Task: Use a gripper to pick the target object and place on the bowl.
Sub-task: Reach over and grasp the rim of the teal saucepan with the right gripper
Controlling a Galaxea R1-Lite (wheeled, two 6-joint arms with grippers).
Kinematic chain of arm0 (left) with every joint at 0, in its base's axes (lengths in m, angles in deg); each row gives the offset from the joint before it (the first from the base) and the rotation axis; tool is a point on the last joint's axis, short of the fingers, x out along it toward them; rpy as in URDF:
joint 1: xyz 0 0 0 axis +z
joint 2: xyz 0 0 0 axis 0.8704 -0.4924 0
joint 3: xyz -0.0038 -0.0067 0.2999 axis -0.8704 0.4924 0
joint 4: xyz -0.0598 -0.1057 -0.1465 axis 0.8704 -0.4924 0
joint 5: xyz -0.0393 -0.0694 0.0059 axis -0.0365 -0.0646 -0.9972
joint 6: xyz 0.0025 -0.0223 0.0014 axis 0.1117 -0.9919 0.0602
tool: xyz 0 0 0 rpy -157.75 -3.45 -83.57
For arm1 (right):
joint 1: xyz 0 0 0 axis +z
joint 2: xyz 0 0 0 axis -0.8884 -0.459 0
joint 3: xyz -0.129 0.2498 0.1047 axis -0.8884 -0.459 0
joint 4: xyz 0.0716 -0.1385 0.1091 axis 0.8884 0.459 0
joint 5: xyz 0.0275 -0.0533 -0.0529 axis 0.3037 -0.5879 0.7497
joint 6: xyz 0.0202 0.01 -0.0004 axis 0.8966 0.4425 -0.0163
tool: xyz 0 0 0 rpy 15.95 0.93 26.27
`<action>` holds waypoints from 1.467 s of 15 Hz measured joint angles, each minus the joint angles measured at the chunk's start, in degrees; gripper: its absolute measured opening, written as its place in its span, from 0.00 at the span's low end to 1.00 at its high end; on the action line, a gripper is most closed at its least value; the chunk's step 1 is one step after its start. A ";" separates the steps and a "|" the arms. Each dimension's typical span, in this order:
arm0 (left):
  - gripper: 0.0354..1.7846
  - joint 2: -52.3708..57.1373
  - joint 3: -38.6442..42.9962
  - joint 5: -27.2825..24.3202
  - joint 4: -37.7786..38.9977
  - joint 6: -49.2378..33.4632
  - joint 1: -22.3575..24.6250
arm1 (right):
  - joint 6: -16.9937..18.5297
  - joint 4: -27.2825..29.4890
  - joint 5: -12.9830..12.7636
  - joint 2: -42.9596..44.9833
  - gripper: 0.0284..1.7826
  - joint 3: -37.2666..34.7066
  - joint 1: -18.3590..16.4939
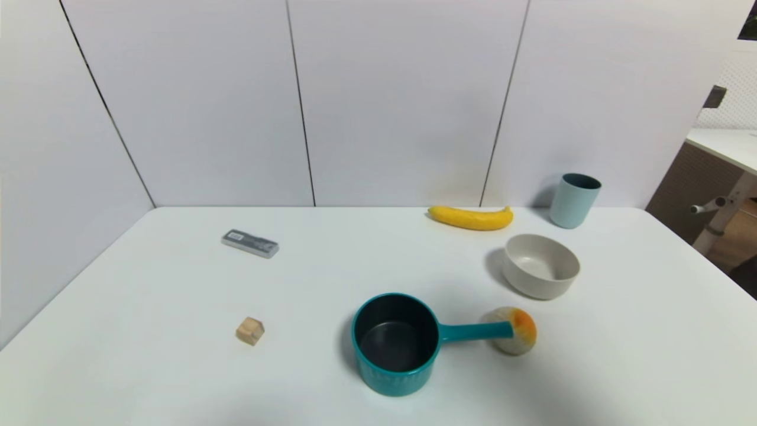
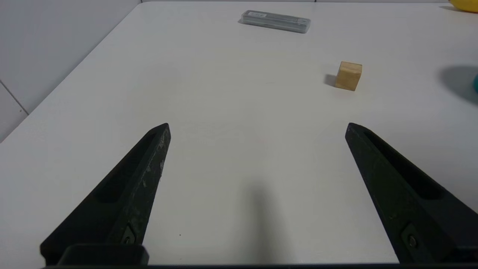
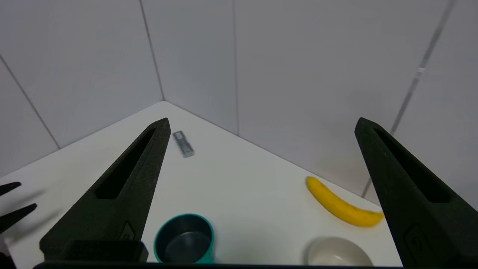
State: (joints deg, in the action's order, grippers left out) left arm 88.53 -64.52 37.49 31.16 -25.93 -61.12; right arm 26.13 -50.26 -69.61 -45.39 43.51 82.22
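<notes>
The teal saucepan (image 1: 395,343) with a dark inside stands near the table's front middle, its straight handle (image 1: 473,331) pointing right. The off-white bowl (image 1: 540,266) sits empty to its right and farther back. Neither gripper shows in the head view. My left gripper (image 2: 257,129) is open and empty, low over bare table at the front left. My right gripper (image 3: 261,125) is open and empty, held high; the saucepan (image 3: 185,239) and the bowl (image 3: 338,254) lie below it.
A round orange-and-cream fruit (image 1: 512,330) touches the handle's end. A banana (image 1: 471,217) and a pale blue cup (image 1: 575,200) stand at the back right. A wooden cube (image 1: 250,331) and a grey case (image 1: 250,243) lie on the white table's (image 1: 378,260) left half.
</notes>
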 joint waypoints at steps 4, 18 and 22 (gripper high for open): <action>0.94 0.00 0.02 -0.02 0.02 0.00 0.00 | -1.34 0.66 0.11 -15.43 0.96 12.30 9.78; 0.94 0.00 0.02 0.00 0.02 -0.02 0.00 | -11.20 2.76 -2.56 -36.91 0.96 5.55 19.68; 0.94 0.00 0.02 -0.02 0.02 0.00 0.00 | -11.07 1.18 -7.38 -39.03 0.96 -2.04 20.18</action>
State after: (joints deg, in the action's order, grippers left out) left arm 88.53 -64.50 37.47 31.18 -25.93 -61.12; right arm 15.06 -49.08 -76.99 -84.42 41.47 102.39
